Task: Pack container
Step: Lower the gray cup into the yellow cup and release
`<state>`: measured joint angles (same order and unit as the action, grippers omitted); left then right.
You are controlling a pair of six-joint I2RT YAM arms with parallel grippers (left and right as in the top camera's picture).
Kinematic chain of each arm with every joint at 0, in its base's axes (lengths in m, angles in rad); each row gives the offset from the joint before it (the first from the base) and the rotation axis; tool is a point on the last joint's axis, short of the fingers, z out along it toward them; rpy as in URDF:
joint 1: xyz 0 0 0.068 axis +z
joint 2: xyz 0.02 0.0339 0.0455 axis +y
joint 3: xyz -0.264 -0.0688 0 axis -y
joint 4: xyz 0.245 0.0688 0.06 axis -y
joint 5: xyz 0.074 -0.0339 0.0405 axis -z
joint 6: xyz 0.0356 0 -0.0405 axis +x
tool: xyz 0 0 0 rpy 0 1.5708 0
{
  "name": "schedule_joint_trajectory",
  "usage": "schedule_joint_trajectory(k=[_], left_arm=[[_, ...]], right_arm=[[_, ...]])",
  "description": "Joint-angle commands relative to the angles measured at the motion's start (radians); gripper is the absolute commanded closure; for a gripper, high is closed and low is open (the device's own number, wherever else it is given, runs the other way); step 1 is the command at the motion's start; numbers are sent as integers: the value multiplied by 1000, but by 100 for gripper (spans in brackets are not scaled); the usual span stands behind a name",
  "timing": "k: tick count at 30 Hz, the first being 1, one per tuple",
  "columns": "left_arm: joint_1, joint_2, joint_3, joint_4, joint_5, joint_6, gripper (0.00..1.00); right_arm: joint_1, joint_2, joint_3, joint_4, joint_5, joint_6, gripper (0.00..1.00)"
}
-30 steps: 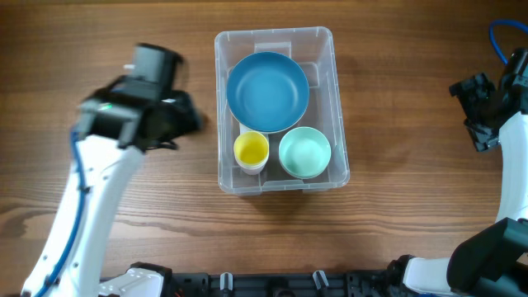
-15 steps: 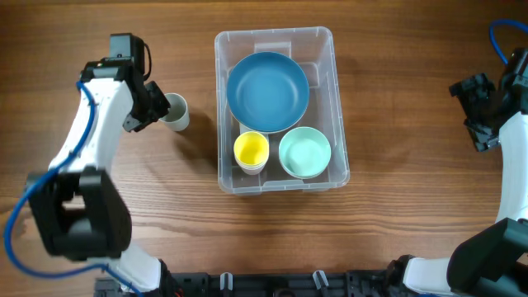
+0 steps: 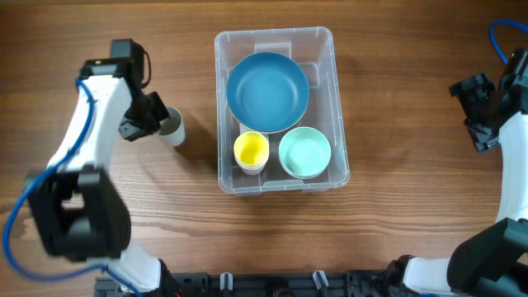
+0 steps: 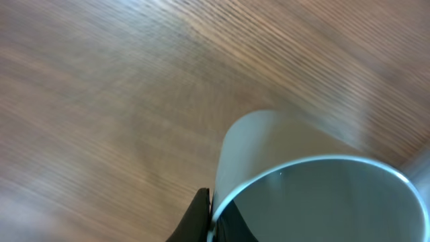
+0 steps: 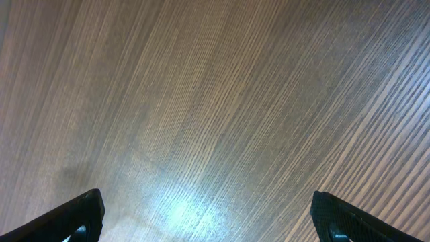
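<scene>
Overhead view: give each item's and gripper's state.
Large clear plastic container: lidless, three items inside.
Round blue bowl: upright, in container.
Small yellow cup: upright, in container.
Mint-green cup: upright, in container.
Pale grey cup: upright, outside container.
Left gripper: shut on pale grey cup.
Right gripper: open, empty.

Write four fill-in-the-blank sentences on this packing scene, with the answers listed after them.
The container holds ___ dishes.
The biggest dish in it is coloured ___.
The pale cup, held by the left gripper, is ___ (inside/outside) the container.
The right gripper has its jaws ___.
Missing words: three; blue; outside; open.
</scene>
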<state>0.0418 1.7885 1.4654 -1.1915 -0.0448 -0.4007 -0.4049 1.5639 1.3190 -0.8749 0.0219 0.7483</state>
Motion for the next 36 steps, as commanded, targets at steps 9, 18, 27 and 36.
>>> schedule_joint_trajectory(k=[9, 18, 27, 36], left_arm=[[-425, -402, 80, -74, 32, 49, 96], [-558, -269, -55, 13, 3, 0, 96], [-576, -288, -52, 31, 28, 1, 0], [-576, -569, 0, 75, -52, -47, 0]], right_arm=[[-1, 10, 3, 2, -5, 14, 0], [-1, 10, 3, 3, -5, 14, 0], [-1, 10, 3, 2, -5, 14, 0], [-1, 10, 3, 2, -5, 14, 0]])
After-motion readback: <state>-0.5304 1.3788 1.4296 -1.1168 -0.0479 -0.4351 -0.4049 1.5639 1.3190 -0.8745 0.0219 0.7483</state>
